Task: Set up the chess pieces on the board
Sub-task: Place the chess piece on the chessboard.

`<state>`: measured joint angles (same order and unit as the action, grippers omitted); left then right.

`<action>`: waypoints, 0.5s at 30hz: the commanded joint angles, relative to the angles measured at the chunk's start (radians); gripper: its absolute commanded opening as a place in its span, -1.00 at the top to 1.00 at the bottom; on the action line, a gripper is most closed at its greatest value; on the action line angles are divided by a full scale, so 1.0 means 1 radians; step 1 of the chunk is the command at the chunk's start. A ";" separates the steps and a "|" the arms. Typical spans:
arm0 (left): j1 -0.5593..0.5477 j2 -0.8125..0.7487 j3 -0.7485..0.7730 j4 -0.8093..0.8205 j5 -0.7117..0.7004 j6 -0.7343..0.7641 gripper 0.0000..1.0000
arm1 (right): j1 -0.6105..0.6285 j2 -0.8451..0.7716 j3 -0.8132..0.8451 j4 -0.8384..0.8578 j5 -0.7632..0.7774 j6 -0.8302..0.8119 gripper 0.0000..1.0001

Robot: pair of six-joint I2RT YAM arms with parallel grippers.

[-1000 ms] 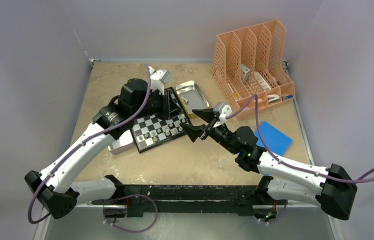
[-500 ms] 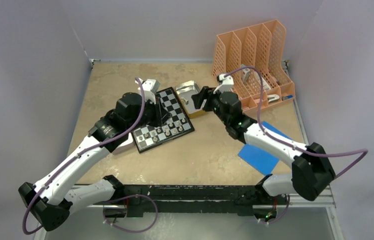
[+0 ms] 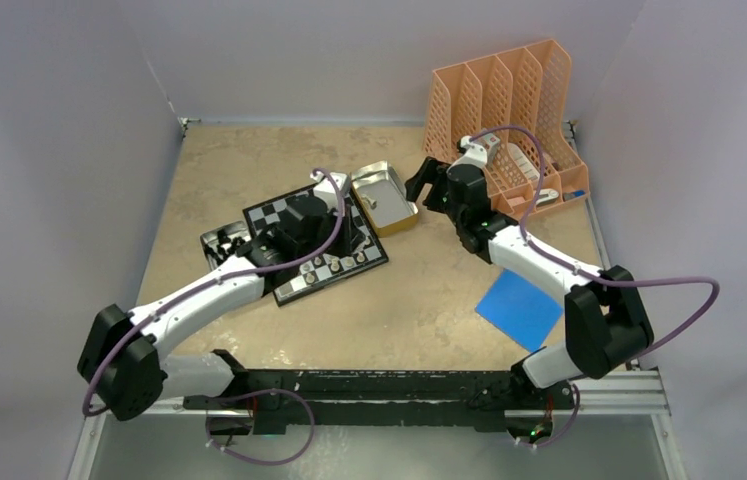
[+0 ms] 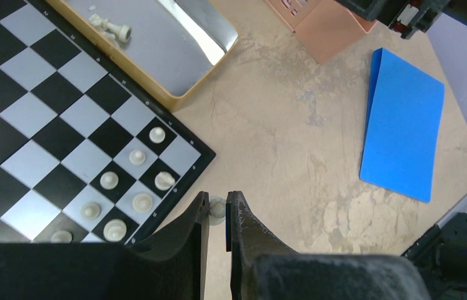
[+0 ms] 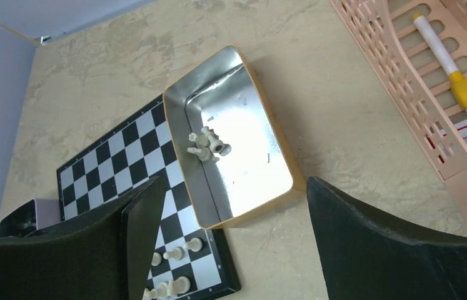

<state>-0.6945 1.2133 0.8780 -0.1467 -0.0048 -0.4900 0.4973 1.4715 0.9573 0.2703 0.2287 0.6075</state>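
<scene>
The board [image 3: 271, 216] lies left of centre, with several pale chess pieces [image 4: 137, 181] standing on the squares at its near right corner. My left gripper [image 4: 217, 212] is shut on one small pale piece [image 4: 217, 206] and hangs just off that corner's edge, over the bare table. Above the near end of a shiny metal tray [image 5: 281, 156], my right gripper [image 5: 234, 187] is open and holds nothing. A few pale pieces [image 5: 205, 145] lie on their sides in the tray. No black pieces can be made out on the board.
An orange file rack [image 3: 504, 120] with pens stands at the back right. A blue sheet [image 3: 519, 305] lies on the table near the right arm. A second shiny tray [image 3: 221, 240] sits at the board's left edge, partly under the left arm.
My right arm swung from the board's right edge back to the tray, its jaws now wider. My left gripper came down near the board's near right corner, still shut.
</scene>
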 commanded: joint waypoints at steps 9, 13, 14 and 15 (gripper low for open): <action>-0.025 0.154 -0.147 0.560 -0.048 0.100 1.00 | -0.003 -0.048 0.001 0.031 0.047 0.018 -0.98; -0.025 0.200 -0.185 0.653 -0.047 0.145 1.00 | -0.002 -0.061 -0.004 0.036 0.053 0.014 -0.98; -0.025 0.213 -0.194 0.671 -0.039 0.154 1.00 | -0.002 -0.064 -0.005 0.038 0.052 0.012 -0.98; -0.025 0.226 -0.200 0.687 -0.034 0.161 1.00 | -0.003 -0.067 -0.007 0.042 0.054 0.010 -0.97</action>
<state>-0.7162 1.4067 0.6991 0.3458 -0.0452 -0.3946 0.4961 1.4506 0.9531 0.2687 0.2497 0.6174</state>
